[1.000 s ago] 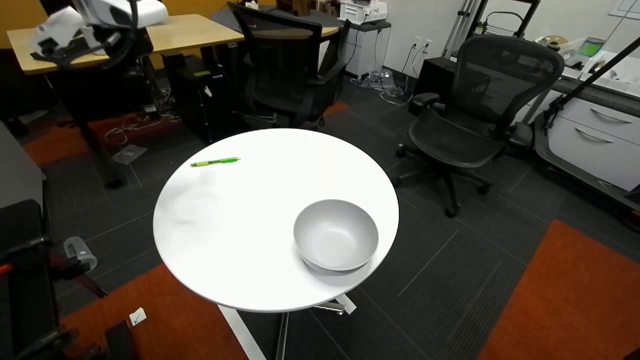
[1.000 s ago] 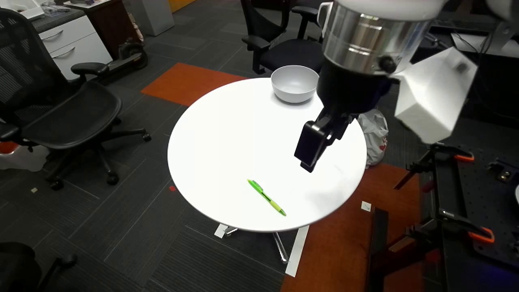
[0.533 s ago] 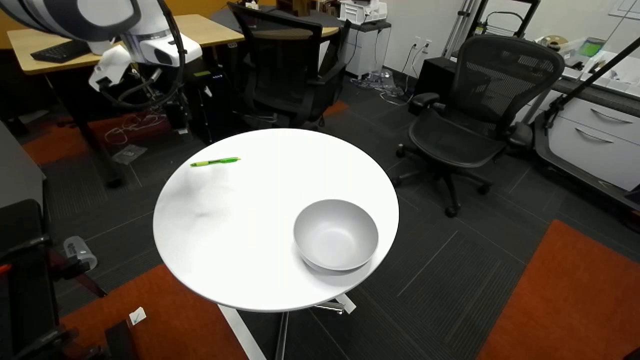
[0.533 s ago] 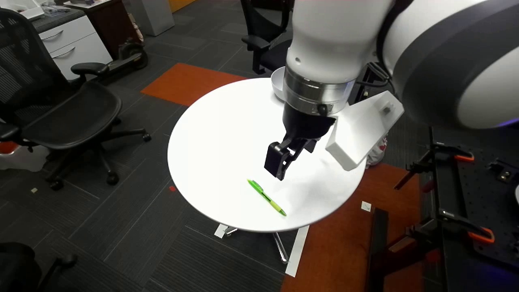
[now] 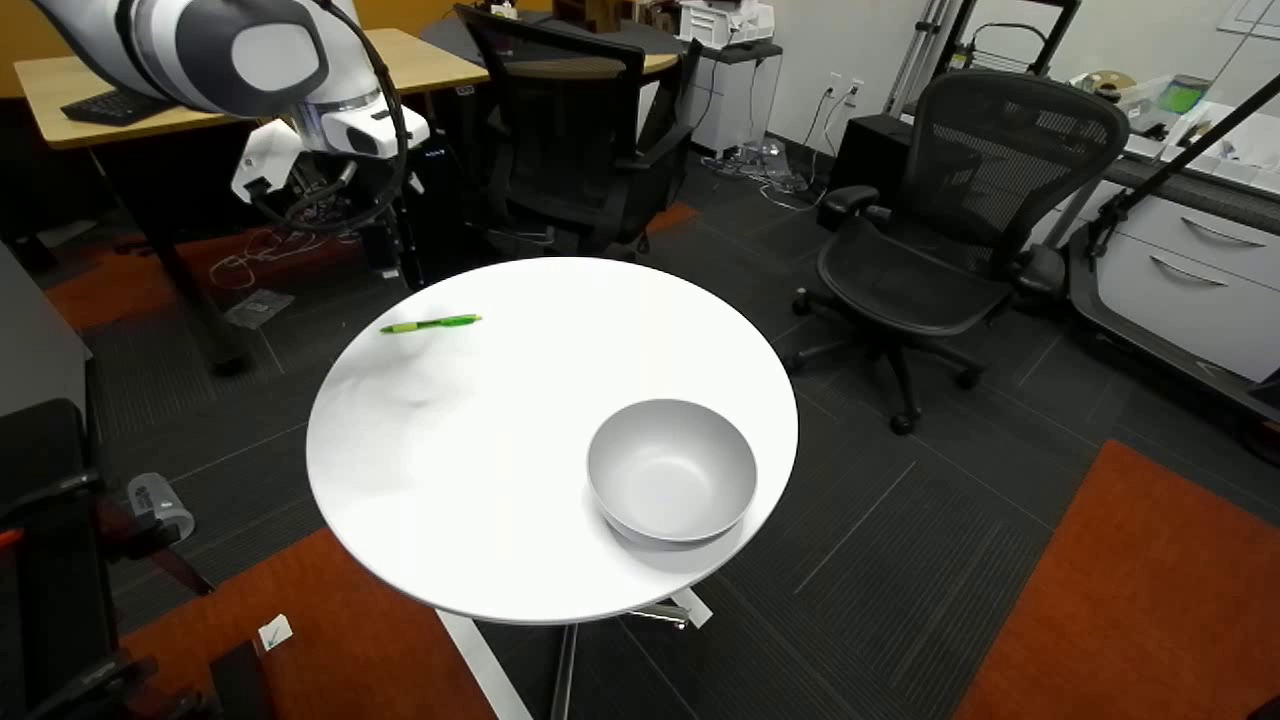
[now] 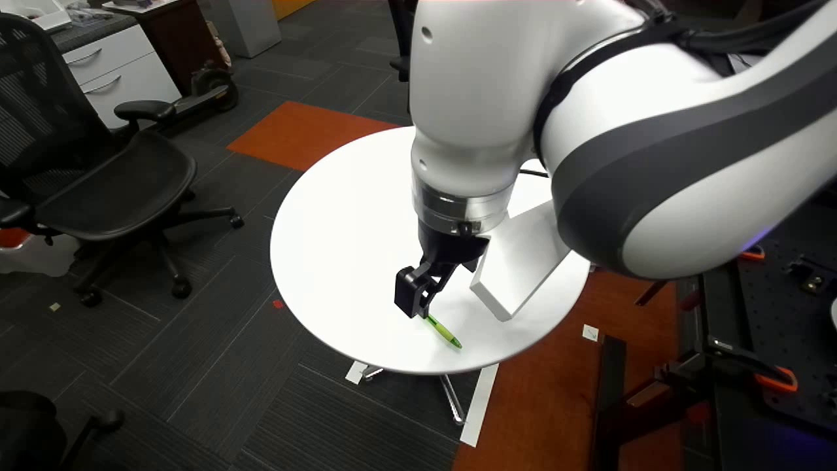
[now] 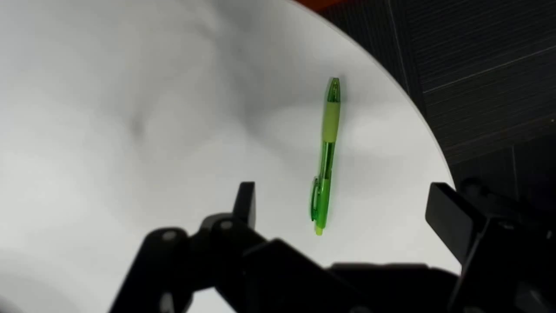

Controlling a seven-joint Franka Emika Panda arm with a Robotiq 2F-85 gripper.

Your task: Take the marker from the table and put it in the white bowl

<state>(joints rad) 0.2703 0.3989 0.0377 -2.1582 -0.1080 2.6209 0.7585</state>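
The marker, a bright-green pen [image 7: 327, 161], lies on the round white table [image 7: 108, 195] near its edge. It also shows in both exterior views [image 5: 430, 324] [image 6: 444, 332]. My gripper [image 7: 343, 202] is open and empty above the table. In the wrist view the pen's clip end appears between the two fingers, closer to the left one, and its tip points away from the gripper. In an exterior view the gripper [image 6: 418, 304] covers part of the pen. The white bowl [image 5: 671, 470] stands upright on the table, away from the pen; the arm hides it in an exterior view.
A black mesh chair [image 5: 930, 220] stands on the floor beyond the table. A wooden desk [image 5: 420, 65] and another dark chair [image 5: 560, 130] are behind it. A black stand with orange-handled clamps [image 6: 778, 379] is beside the table.
The arm has moved over the table toward the pen and lower, so the gripper now covers part of the pen and the arm hides the bowl in an exterior view. Pen and bowl have not moved.
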